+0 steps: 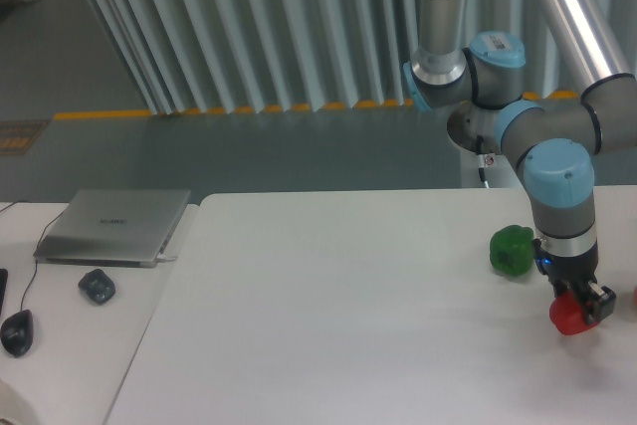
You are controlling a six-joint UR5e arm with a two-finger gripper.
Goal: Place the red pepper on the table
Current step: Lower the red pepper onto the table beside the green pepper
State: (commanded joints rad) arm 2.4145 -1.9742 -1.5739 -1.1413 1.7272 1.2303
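On white table (328, 316), right edge: claw (575, 308) gripping red pepper (567, 318); corrugated wall (249, 27) behind.

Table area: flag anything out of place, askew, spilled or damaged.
Nothing stands out. The gripper holds the red pepper low over the table, jaws closed on it, beside the green pepper. The laptop lies closed on the adjoining desk. No spills or damage visible.

End effector (573, 308) down — clamped

Soft, even, cool light; faint shadows on the table (328, 296); slightly blurry, low-resolution picture.
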